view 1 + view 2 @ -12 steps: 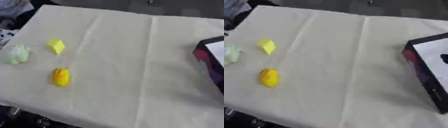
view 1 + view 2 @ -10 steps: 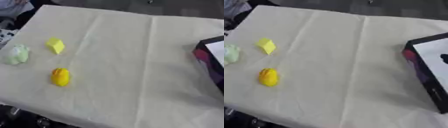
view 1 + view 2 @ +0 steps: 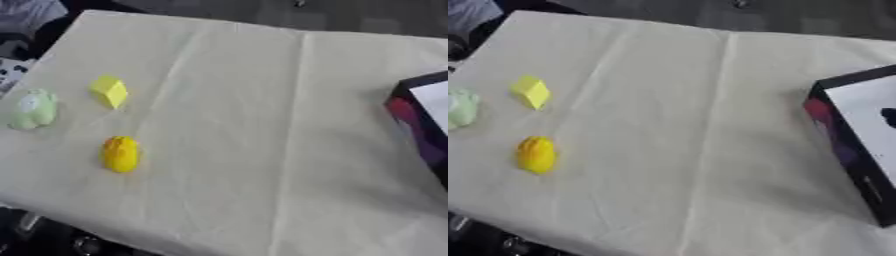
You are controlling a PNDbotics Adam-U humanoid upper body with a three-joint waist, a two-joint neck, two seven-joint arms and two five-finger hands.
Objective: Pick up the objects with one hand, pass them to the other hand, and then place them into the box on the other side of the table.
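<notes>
Three small objects lie on our left of the bench [image 3: 262, 125]: a pale green one [image 3: 33, 109], a yellow block [image 3: 109, 92] and a yellow rounded one [image 3: 120, 154]. We see neither hand, so we cannot tell their state. The box [image 3: 859, 145] waits far right, forcing a handover.

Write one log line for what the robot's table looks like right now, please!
hands: none in view | left side: pale green object, yellow block, orange-yellow object, all on cloth | right: box | nothing picked yet
</notes>
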